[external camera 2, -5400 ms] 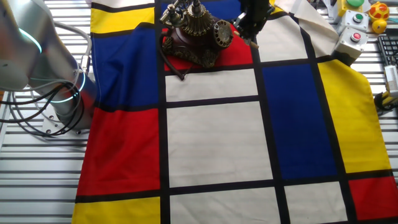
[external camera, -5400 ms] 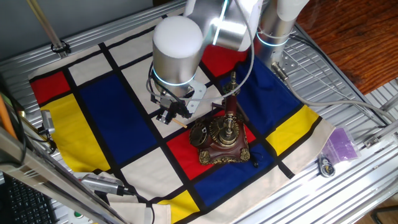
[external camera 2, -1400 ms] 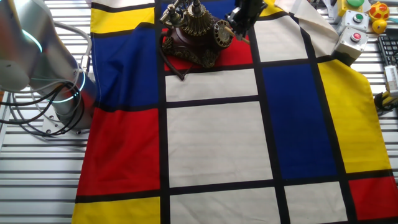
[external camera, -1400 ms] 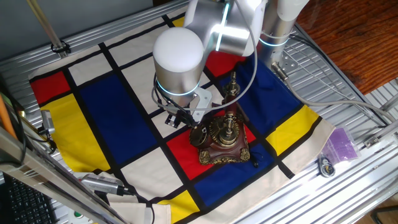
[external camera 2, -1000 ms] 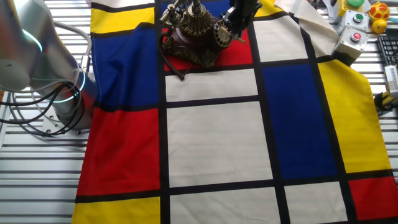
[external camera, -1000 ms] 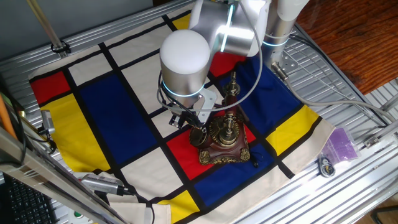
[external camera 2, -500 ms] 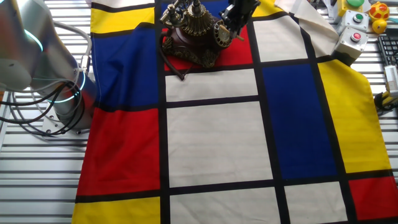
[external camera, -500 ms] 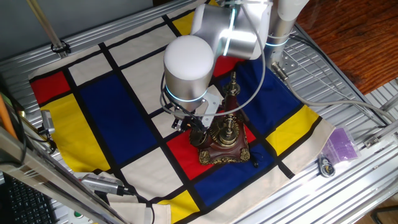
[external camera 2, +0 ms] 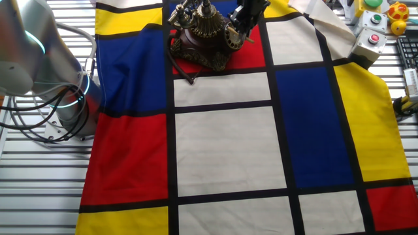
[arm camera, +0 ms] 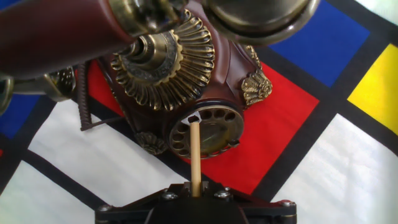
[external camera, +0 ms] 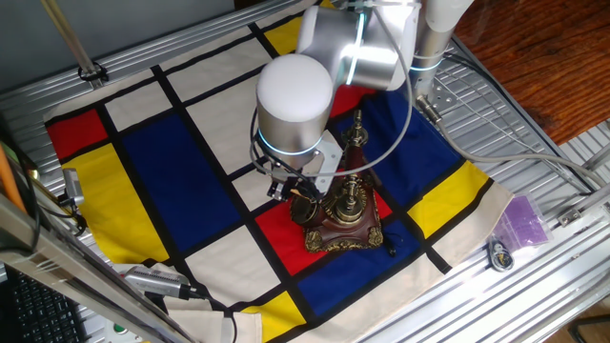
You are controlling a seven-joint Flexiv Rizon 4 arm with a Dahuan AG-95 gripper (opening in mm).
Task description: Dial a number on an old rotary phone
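Rotary phone (arm camera: 186,81) dial just ahead of end effector (arm camera: 196,194); stick (arm camera: 195,155) tip in finger hole.

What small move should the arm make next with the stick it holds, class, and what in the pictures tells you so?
Probably sweep the stick along the dial's ring to turn it. In the hand view the pincer grips the thin wooden stick, whose tip sits at a finger hole on the upper edge of the rotary phone's dial, so it seems already placed; whether it is fully seated cannot be told.

metal slatted table (external camera: 534,133), colour-block cloth (external camera 2: 222,150), phone (external camera: 343,214)
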